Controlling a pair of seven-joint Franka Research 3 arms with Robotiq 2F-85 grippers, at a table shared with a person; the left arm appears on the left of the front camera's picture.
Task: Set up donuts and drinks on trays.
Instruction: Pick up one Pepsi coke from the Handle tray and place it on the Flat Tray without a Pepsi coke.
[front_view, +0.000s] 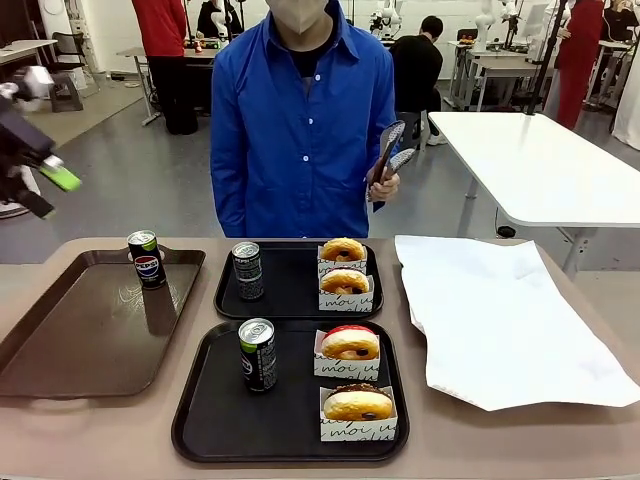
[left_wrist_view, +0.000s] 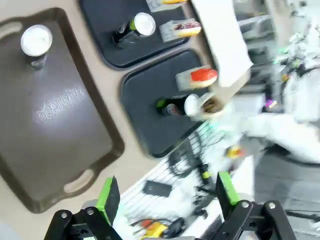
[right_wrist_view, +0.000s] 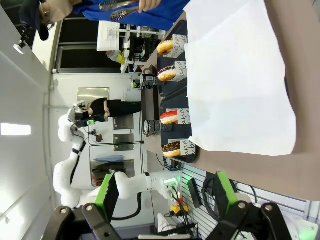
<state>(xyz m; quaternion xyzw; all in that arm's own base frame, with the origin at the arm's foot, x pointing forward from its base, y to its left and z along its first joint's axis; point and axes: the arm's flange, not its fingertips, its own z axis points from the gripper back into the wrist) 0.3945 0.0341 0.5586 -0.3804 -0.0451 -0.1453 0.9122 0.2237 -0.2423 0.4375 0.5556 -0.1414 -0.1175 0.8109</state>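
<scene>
Two black trays sit mid-table. On the far tray stand a dark can and two sleeved donuts. The near tray carries a black-green can, a red-iced donut and a chocolate donut. High off the table's left edge hangs my left gripper, open and holding nothing. From its wrist view, open left gripper, I look down on the near tray's can and red donut. My right gripper is open beyond the table's right side.
A glossy brown tray at the left holds a Pepsi can. A large white paper sheet covers the table's right part. A person in a blue shirt stands at the far side holding tongs.
</scene>
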